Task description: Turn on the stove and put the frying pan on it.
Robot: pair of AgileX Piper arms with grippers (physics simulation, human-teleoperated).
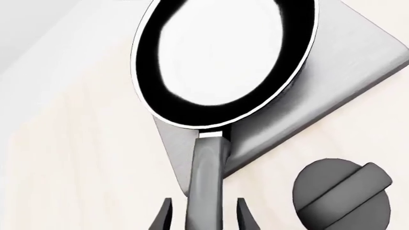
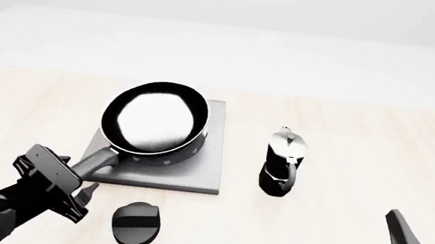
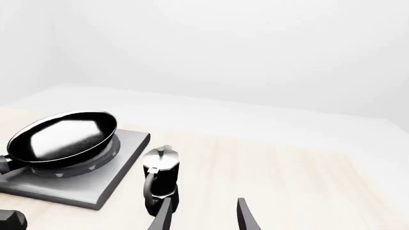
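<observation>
The frying pan (image 2: 158,122), black with a glossy inside, rests on the grey stove slab (image 2: 188,173) and hides the burner rings. Its long handle (image 2: 100,158) points toward the near left. My left gripper (image 2: 77,191) is open with a finger on each side of the handle, and small gaps show in the left wrist view (image 1: 204,218). The pan (image 1: 223,57) and stove (image 1: 345,81) show there too. The round black knob (image 2: 136,224) with its ridge lies on the table in front of the slab, beside the left gripper (image 1: 342,194). My right gripper (image 2: 431,234) is open and empty at the near right.
A black-and-silver moka pot (image 2: 283,162) stands upright right of the stove, between the slab and my right gripper; it also shows in the right wrist view (image 3: 160,175). The light wooden table (image 2: 363,125) stretches far behind and to the right.
</observation>
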